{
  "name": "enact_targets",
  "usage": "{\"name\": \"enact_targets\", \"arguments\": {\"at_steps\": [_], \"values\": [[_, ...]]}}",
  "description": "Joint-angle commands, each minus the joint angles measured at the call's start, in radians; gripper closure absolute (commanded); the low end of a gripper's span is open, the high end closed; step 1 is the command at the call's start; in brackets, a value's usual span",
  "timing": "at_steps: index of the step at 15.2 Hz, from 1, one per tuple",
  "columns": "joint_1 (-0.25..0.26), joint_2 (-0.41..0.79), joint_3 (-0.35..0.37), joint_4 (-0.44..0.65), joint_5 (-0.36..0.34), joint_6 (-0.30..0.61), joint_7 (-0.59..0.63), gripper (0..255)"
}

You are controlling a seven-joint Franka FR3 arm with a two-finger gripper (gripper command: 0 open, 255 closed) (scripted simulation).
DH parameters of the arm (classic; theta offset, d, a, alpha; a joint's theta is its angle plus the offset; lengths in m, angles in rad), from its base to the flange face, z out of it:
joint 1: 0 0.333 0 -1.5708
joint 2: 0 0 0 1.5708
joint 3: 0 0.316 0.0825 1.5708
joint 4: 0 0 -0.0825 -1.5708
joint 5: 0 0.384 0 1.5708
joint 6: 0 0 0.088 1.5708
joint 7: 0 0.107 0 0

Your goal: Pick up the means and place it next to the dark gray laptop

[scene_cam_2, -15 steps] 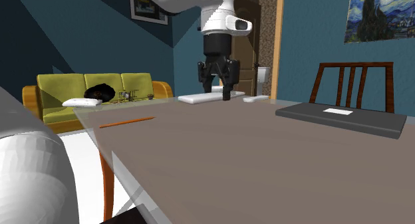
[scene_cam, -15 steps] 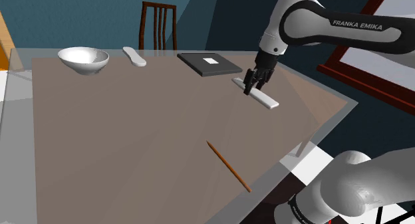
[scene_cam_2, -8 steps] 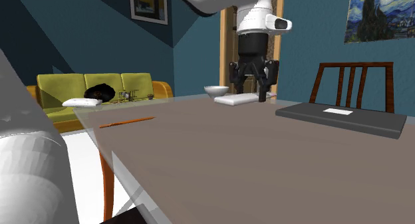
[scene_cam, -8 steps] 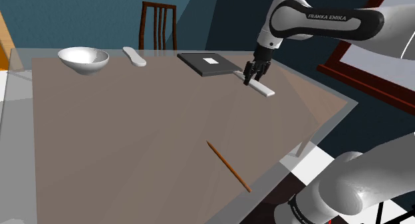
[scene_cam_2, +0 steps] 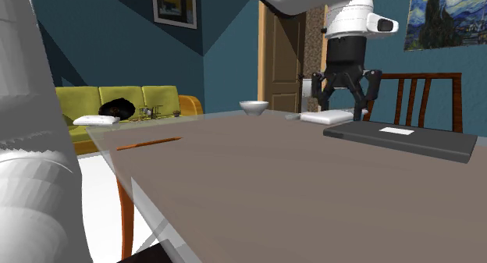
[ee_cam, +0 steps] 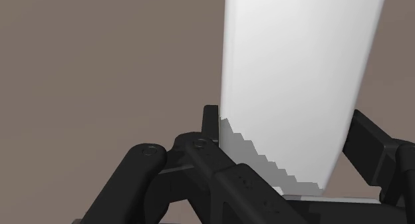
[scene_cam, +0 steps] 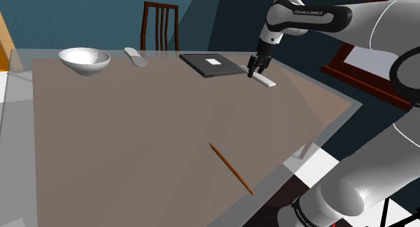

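Observation:
The means is a flat white bar (scene_cam: 266,80). My gripper (scene_cam: 254,73) is shut on it near one end and holds it low over the brown table (scene_cam: 134,138). The bar hangs right beside the dark gray laptop (scene_cam: 212,64), on the side toward the shoulder view's right. From the second exterior view, the bar (scene_cam_2: 329,116) sits level between the fingers of the gripper (scene_cam_2: 343,113), just left of the laptop (scene_cam_2: 406,138). In the wrist view the bar (ee_cam: 292,70) is clasped by both fingers of the gripper (ee_cam: 287,133) over bare tabletop. Whether the bar touches the table I cannot tell.
A white bowl (scene_cam: 84,60) and a white oblong object (scene_cam: 136,56) lie at the far left of the table. A thin brown stick (scene_cam: 230,168) lies near the front edge. A wooden chair (scene_cam: 159,25) stands behind the table. The table's edge runs close to the bar's right.
The gripper has carried the white bar away from the stand, up the shoulder view, from open tabletop to a spot right beside the laptop. Its grip has stayed shut.

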State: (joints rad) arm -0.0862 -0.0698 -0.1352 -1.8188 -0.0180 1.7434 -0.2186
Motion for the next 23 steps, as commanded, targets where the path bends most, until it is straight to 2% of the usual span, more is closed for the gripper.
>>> {"name": "enact_targets", "arguments": {"at_steps": [1,7,23], "values": [[-0.018,0.079,-0.022,0.093,0.01,-0.014,-0.044,255],[-0.082,0.315,-0.064,0.398,0.056,-0.086,-0.148,255],[-0.077,0.312,-0.06,0.178,0.056,0.13,-0.148,255]]}}
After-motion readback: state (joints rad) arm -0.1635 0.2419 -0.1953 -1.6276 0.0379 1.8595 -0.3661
